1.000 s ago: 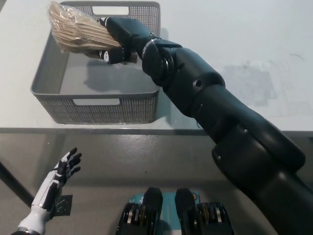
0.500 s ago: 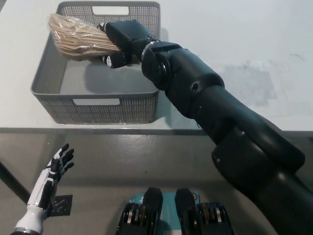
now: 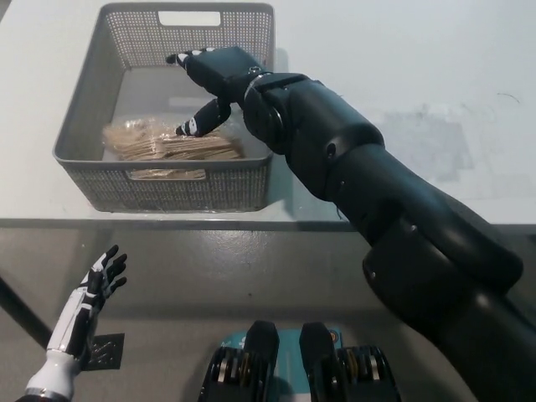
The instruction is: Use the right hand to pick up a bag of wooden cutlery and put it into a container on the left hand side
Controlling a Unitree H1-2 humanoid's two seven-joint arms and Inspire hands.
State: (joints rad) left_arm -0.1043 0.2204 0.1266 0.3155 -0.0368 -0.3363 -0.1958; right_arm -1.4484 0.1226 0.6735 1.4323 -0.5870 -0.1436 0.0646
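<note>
Bright, even overhead light; white table nearly washed out. Soft shadow under my right hand on basket bottom. Dull sheen along my black arm. Floor below dimmer, grey. Whole frame slightly soft; my left hand faintly blurred.

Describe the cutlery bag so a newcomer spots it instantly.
A grey mesh basket stands at the white table's upper left. Inside, against its near wall, lies the bag, just beneath the black right hand. It alone is tan: a clear packet of pale wooden pieces.
</note>
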